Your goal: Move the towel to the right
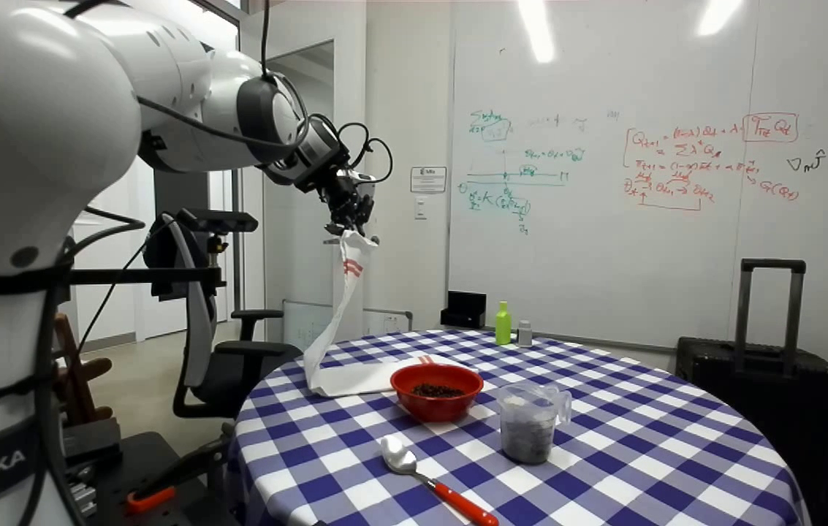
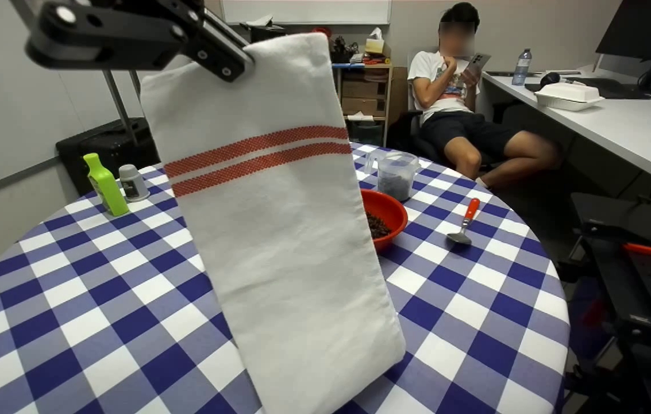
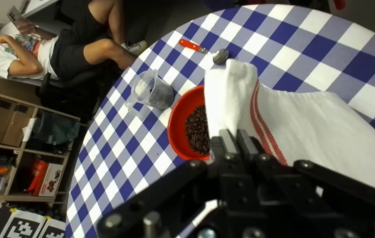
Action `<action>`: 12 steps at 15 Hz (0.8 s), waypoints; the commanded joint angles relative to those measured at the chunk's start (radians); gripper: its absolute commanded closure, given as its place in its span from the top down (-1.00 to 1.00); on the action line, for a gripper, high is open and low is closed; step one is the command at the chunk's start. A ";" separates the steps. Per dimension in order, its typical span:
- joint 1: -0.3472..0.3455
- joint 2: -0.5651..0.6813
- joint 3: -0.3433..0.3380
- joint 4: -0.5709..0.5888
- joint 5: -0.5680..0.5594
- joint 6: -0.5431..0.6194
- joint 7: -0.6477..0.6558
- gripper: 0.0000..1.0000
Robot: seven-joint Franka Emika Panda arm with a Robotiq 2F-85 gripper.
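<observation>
The towel is a long whitish cloth with a reddish double band, seen in both exterior views [image 1: 355, 380] [image 2: 279, 241] and the wrist view [image 3: 323, 129]. My gripper [image 1: 351, 231] is shut on one end of it, high above the table. In the wrist view the cloth is pinched between the fingertips [image 3: 235, 134]. In an exterior view a dark finger [image 2: 233, 68] presses on the top edge. The towel hangs down, bends at the table's edge area and lies flat. Its lying end, with another reddish band, reaches behind the red bowl, which partly hides it.
The red bowl [image 1: 432, 410] of dark beans stands beside the towel's lying part. A clear measuring cup [image 1: 527, 431], a red-handled spoon [image 1: 428, 478], a green bottle [image 1: 503, 325] and a small grey shaker [image 1: 525, 334] stand or lie on the checked tablecloth [image 1: 647, 446]. A person [image 2: 451, 98] sits beyond.
</observation>
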 commanded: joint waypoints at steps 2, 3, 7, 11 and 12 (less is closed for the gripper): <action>-0.042 0.033 -0.010 0.037 0.024 0.093 0.040 -0.92; -0.049 0.041 -0.014 0.040 0.021 0.115 0.041 -0.92; -0.074 0.070 -0.016 0.038 0.023 0.188 0.051 -0.92; -0.101 0.124 -0.025 0.070 0.024 0.190 0.064 -0.92; -0.107 0.131 -0.027 0.068 0.025 0.189 0.067 -0.92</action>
